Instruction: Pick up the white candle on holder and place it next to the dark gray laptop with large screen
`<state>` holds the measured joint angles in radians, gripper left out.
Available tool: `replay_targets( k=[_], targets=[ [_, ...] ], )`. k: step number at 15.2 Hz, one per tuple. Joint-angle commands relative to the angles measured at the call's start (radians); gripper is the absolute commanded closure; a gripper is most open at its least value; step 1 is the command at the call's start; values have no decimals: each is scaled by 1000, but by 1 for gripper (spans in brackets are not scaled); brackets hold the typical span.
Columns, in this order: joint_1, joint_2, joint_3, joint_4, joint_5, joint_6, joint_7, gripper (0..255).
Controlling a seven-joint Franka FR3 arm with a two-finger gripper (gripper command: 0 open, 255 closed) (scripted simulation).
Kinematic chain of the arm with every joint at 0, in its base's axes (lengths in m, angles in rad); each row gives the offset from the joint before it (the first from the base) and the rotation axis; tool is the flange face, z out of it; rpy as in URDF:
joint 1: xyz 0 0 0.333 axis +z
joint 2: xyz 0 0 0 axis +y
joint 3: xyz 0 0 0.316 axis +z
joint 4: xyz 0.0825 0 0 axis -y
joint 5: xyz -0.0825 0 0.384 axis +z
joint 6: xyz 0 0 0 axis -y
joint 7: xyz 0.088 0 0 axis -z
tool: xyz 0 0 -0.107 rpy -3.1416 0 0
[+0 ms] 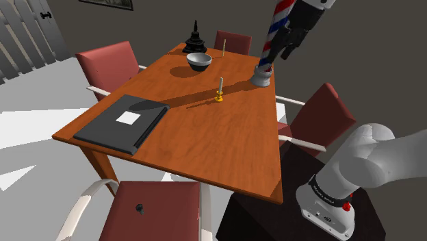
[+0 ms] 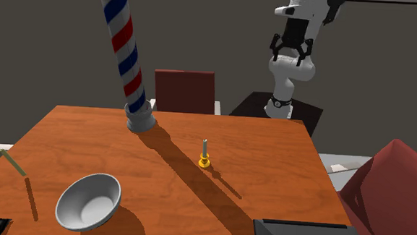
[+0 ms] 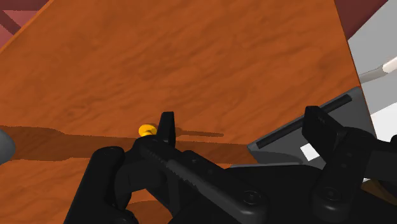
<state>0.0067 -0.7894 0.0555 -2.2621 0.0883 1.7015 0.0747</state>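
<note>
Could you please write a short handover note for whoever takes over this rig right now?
End effector: open, holding nothing, raised well above the table near the barber pole.
Candle on holder: a thin grey candle in a yellow holder, upright mid-table, not gripped.
Laptop: dark grey, closed, lying flat near the table corner at the shoulder view's left, well apart from the candle.
Done: nothing yet.
Left: come down over the candle, grasp it, carry it across and set it upright beside the laptop.
</note>
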Motion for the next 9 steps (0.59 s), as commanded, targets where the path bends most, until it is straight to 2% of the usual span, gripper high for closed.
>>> replay_targets(
  k=[1, 9],
  targets=[
    [0, 0, 0, 0, 0, 0, 0, 0],
    [-40, 141, 7, -123, -28, 311, 12, 0]
  ],
)
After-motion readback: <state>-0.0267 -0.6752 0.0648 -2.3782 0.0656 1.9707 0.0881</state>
